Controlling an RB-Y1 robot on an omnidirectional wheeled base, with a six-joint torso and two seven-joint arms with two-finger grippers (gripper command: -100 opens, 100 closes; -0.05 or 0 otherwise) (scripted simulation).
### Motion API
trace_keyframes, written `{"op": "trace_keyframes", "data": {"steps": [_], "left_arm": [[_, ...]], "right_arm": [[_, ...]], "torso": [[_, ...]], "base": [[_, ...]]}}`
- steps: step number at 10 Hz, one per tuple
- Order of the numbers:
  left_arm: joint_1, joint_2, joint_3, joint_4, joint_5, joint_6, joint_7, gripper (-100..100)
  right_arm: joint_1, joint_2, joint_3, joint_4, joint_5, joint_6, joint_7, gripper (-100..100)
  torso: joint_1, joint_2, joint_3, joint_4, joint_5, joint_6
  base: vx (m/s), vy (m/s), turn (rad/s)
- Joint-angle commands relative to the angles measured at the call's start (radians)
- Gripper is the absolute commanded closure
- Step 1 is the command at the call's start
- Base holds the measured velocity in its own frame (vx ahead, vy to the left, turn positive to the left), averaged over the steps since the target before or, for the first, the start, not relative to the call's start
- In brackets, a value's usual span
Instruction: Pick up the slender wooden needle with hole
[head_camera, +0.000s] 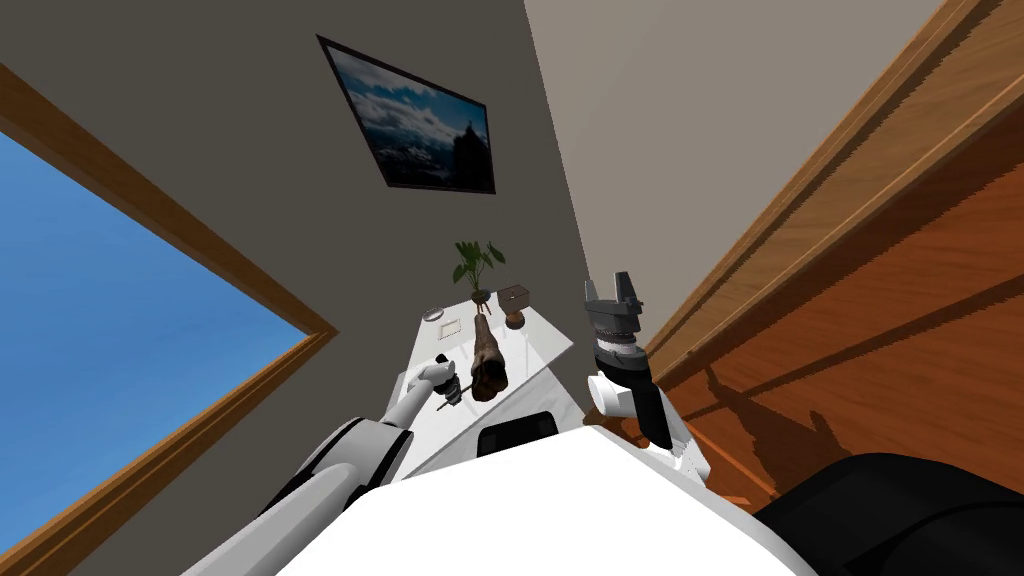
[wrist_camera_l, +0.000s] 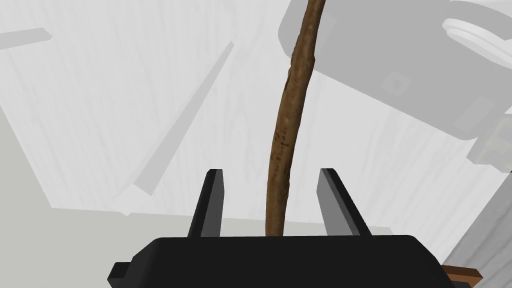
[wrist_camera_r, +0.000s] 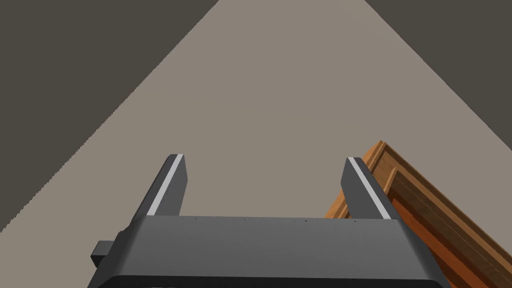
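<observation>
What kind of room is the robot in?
Probably a room in a home, maybe a living room: a framed picture hangs on the wall, a big wood-framed window shows blue, and a potted plant stands on a white table.

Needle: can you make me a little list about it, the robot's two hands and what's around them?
needle: thin, brown, wooden, inside the left gripper
left gripper: open, with a gap on each side of the needle
behind the needle: white table
right gripper: open, raised, holding nothing
also on the table: potted plant, brown wooden piece
</observation>
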Motion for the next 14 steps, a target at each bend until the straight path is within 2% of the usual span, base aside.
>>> {"op": "trace_keyframes", "data": {"steps": [1, 4, 5, 6, 7, 8, 10, 11, 13, 14], "left_arm": [[0.000, 0.000, 0.000, 0.000, 0.000, 0.000, 0.000, 100], [0.000, -0.001, 0.000, 0.000, 0.000, 0.002, 0.000, 100], [0.000, -0.001, 0.000, 0.000, 0.000, 0.002, 0.000, 0], [0.010, 0.012, 0.050, 0.001, -0.037, 0.010, -0.007, 100], [0.010, 0.012, 0.074, 0.001, -0.037, 0.010, -0.007, 100], [0.021, 0.025, 0.105, 0.001, -0.076, 0.021, -0.014, 100], [0.021, 0.025, 0.161, 0.001, -0.076, 0.021, -0.014, 100], [0.032, 0.037, 0.193, 0.002, -0.115, 0.032, -0.021, 100], [0.032, 0.037, 0.249, 0.002, -0.115, 0.032, -0.021, 100], [0.043, 0.050, 0.282, 0.002, -0.154, 0.043, -0.027, 100]], "right_arm": [[0.000, 0.000, 0.000, 0.000, 0.000, 0.000, 0.000, 0], [0.000, 0.000, 0.000, 0.000, 0.000, 0.000, 0.000, 0], [0.000, 0.000, 0.000, 0.000, 0.000, 0.000, 0.000, 0], [0.000, 0.000, 0.000, 0.000, 0.000, 0.000, 0.000, 0], [0.000, 0.000, 0.000, 0.000, 0.000, 0.000, 0.000, 0], [0.000, 0.000, 0.000, 0.000, 0.000, 0.000, 0.000, 0], [0.000, 0.000, 0.000, 0.000, 0.000, 0.000, 0.000, 0], [0.000, 0.000, 0.000, 0.000, 0.000, 0.000, 0.000, 0], [0.000, 0.000, 0.000, 0.000, 0.000, 0.000, 0.000, 0], [0.000, 0.000, 0.000, 0.000, 0.000, 0.000, 0.000, 0]], "torso": [[0.000, 0.000, 0.000, 0.000, 0.000, 0.000], [0.002, -0.002, -0.001, 0.000, 0.001, 0.000], [0.002, -0.002, -0.001, 0.000, 0.001, 0.000], [0.002, -0.002, -0.001, 0.000, 0.001, 0.000], [0.003, 0.001, 0.001, 0.001, 0.001, 0.002], [0.004, 0.002, 0.001, 0.001, 0.001, 0.000], [0.004, 0.004, 0.002, 0.001, 0.001, 0.000], [0.003, 0.002, 0.001, 0.001, 0.000, 0.000], [0.003, 0.002, 0.002, 0.001, 0.001, 0.001], [0.003, 0.001, 0.001, 0.001, 0.000, 0.000]], "base": [[0.000, 0.000, 0.000], [0.000, 0.000, 0.000], [0.000, 0.000, 0.000], [-0.056, 0.028, -0.367], [-0.064, 0.042, -0.236], [-0.086, 0.042, -0.378], [-0.058, 0.019, -0.107], [-0.061, -0.001, -0.304], [-0.046, 0.014, -0.128], [-0.058, 0.005, -0.329]]}}
